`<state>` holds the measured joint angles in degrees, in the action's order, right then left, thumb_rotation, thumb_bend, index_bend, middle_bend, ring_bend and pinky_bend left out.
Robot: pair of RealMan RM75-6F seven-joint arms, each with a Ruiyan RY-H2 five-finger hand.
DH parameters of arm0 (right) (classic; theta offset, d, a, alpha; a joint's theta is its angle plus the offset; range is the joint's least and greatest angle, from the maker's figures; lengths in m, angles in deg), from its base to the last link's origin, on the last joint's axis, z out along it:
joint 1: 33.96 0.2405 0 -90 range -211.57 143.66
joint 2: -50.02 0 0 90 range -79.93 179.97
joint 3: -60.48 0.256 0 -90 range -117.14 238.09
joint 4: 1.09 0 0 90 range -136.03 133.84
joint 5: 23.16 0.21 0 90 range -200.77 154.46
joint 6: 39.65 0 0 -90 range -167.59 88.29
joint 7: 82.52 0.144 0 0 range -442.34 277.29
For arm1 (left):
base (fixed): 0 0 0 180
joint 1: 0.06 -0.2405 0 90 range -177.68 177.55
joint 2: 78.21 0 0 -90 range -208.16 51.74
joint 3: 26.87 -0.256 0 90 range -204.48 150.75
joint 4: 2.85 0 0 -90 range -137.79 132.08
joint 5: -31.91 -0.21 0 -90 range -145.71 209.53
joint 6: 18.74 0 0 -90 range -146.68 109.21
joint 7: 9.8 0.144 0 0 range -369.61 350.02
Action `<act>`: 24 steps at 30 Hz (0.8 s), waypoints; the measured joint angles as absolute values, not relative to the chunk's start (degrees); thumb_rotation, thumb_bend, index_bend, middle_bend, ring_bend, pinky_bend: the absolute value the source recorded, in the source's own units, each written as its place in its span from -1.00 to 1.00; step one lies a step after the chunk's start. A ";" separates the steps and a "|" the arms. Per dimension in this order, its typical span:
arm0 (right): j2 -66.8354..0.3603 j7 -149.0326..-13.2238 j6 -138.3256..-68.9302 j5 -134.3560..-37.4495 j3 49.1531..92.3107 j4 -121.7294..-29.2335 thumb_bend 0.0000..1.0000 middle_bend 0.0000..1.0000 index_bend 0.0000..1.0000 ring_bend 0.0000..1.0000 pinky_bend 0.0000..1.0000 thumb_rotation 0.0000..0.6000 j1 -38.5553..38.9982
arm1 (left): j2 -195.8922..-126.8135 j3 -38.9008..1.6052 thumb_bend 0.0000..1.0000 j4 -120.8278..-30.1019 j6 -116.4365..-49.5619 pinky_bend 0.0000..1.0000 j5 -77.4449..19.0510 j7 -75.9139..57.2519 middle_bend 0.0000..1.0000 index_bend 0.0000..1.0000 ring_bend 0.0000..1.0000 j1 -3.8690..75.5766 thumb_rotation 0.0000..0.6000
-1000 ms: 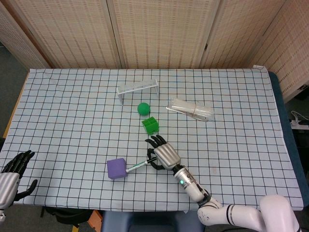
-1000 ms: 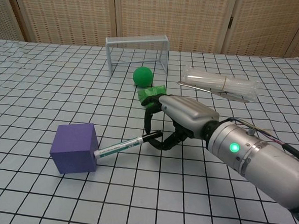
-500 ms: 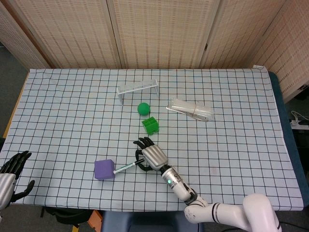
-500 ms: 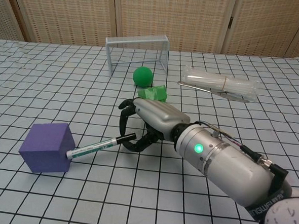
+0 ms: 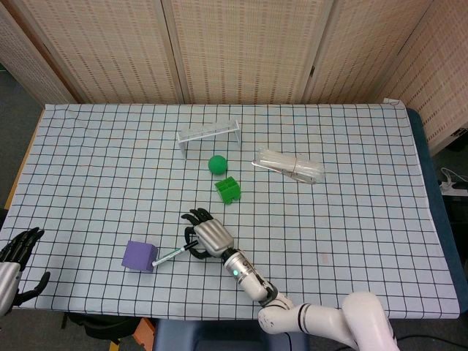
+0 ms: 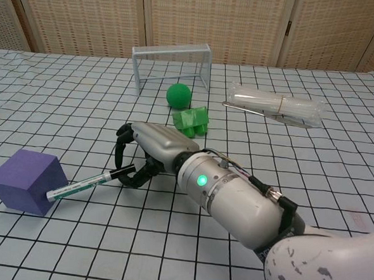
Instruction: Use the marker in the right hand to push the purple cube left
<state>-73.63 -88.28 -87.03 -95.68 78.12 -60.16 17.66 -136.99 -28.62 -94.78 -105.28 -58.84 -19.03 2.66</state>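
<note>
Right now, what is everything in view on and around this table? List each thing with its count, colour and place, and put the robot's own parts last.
purple cube: 1, purple, near left part of the table, marker tip against its right side
marker: 1, white and green barrel with black cap end, held between cube and right hand
green ball: 1, green, centre, in front of the goal
green block: 1, green, just nearer than the ball
toy goal: 1, white, far centre
clear plastic bundle: 1, transparent, right of the ball
checked cloth: 1, white with dark grid, covering the table
right hand: 1, silver and black, holds the marker
left hand: 1, black fingers apart, at the near left edge, holding nothing
</note>
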 measured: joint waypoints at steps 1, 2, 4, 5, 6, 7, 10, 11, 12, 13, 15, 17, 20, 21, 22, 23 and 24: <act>-74.30 -88.10 -86.79 -95.51 78.50 -59.29 -0.11 -0.75 0.73 -1.00 -1.00 1.00 18.23 | -136.96 -28.62 -0.19 -94.75 -105.29 -0.71 -58.85 -19.14 -1.00 -1.00 -1.00 2.65 1.00; -74.80 -87.95 -86.62 -95.40 78.78 -58.60 -0.11 -0.75 0.73 -1.00 -1.00 1.00 18.57 | -136.92 -28.62 -0.19 -94.71 -105.30 -0.71 -58.85 -19.27 -1.00 -1.00 -1.00 2.64 1.00; -75.98 -87.51 -86.18 -95.13 79.41 -56.94 -0.11 -0.75 0.73 -1.00 -1.00 1.00 19.46 | -136.85 -28.60 -0.19 -94.65 -105.27 -0.71 -58.78 -19.52 -1.00 -1.00 -1.00 2.63 1.00; -76.46 -87.29 -85.97 -95.01 79.68 -56.24 -0.11 -0.75 0.73 -1.00 -1.00 1.00 19.87 | -136.80 -28.59 -0.19 -94.60 -105.28 -0.71 -58.77 -19.71 -1.00 -1.00 -1.00 2.62 1.00; -76.90 -87.05 -85.76 -94.91 79.93 -55.58 -0.11 -0.75 0.73 -1.00 -1.00 1.00 20.27 | -136.77 -28.57 -0.19 -94.56 -105.28 -0.71 -58.74 -19.88 -1.00 -1.00 -1.00 2.61 1.00; -77.43 -86.73 -85.53 -94.82 80.21 -54.76 -0.11 -0.75 0.73 -1.00 -1.00 1.00 20.78 | -136.73 -28.54 -0.19 -94.51 -105.29 -0.71 -58.71 -20.05 -1.00 -1.00 -1.00 2.61 1.00; -78.37 -85.83 -85.22 -94.78 80.68 -53.32 -0.11 -0.75 0.73 -1.00 -1.00 1.00 21.75 | -136.63 -28.48 -0.19 -94.34 -105.45 -0.71 -58.71 -20.38 -1.00 -1.00 -1.00 2.56 1.00; -78.50 -85.61 -85.26 -94.87 80.70 -53.12 -0.11 -0.75 0.73 -1.00 -1.00 1.00 21.86 | -136.62 -28.47 -0.19 -94.30 -105.51 -0.71 -58.75 -20.40 -1.00 -1.00 -1.00 2.54 1.00; -78.52 -85.54 -85.40 -95.03 80.64 -53.02 -0.11 -0.75 0.73 -1.00 -1.00 1.00 21.89 | -136.62 -28.46 -0.19 -94.28 -105.55 -0.71 -58.78 -20.36 -1.00 -1.00 -1.00 2.52 1.00; -78.45 -85.53 -85.69 -95.26 80.43 -53.09 -0.11 -0.75 0.73 -1.00 -1.00 1.00 21.85 | -136.63 -28.46 -0.19 -94.27 -105.57 -0.71 -58.79 -20.33 -1.00 -1.00 -1.00 2.51 1.00; -78.07 -85.67 -86.31 -95.66 79.94 -53.52 -0.11 -0.75 0.73 -1.00 -1.00 1.00 21.53 | -136.64 -28.47 -0.19 -94.28 -105.70 -0.71 -58.85 -20.23 -1.00 -1.00 -1.00 2.44 1.00; -77.22 -85.95 -87.09 -96.04 79.25 -54.68 -0.11 -0.75 0.73 -1.00 -1.00 1.00 20.79 | -136.68 -28.47 -0.19 -94.32 -105.88 -0.71 -58.91 -20.02 -1.00 -1.00 -1.00 2.35 1.00; -75.26 -86.77 -88.41 -96.41 77.96 -57.33 -0.11 -0.75 0.73 -1.00 -1.00 1.00 19.08 | -136.78 -28.49 -0.19 -94.43 -106.05 -0.71 -59.02 -19.54 -1.00 -1.00 -1.00 2.25 1.00; -74.52 -87.14 -88.84 -96.47 77.50 -58.29 -0.11 -0.75 0.73 -1.00 -1.00 1.00 18.44 | -136.82 -28.50 -0.19 -94.47 -106.09 -0.71 -59.06 -19.35 -1.00 -1.00 -1.00 2.23 1.00; -73.46 -87.65 -89.45 -96.51 76.85 -59.64 -0.11 -0.75 0.73 -1.00 -1.00 1.00 17.49 | -136.88 -28.50 -0.19 -94.51 -106.11 -0.71 -59.09 -19.14 -1.00 -1.00 -1.00 2.21 1.00; -72.64 -88.05 -89.91 -96.51 76.36 -60.69 -0.11 -0.75 0.73 -1.00 -1.00 1.00 16.71 | -136.96 -28.51 -0.19 -94.57 -106.11 -0.71 -59.13 -18.84 -1.00 -1.00 -1.00 2.21 1.00; -71.80 -88.45 -90.35 -96.46 75.87 -61.75 -0.11 -0.75 0.73 -1.00 -1.00 1.00 15.90 | -137.02 -28.52 -0.19 -94.62 -106.09 -0.71 -59.15 -18.61 -1.00 -1.00 -1.00 2.21 1.00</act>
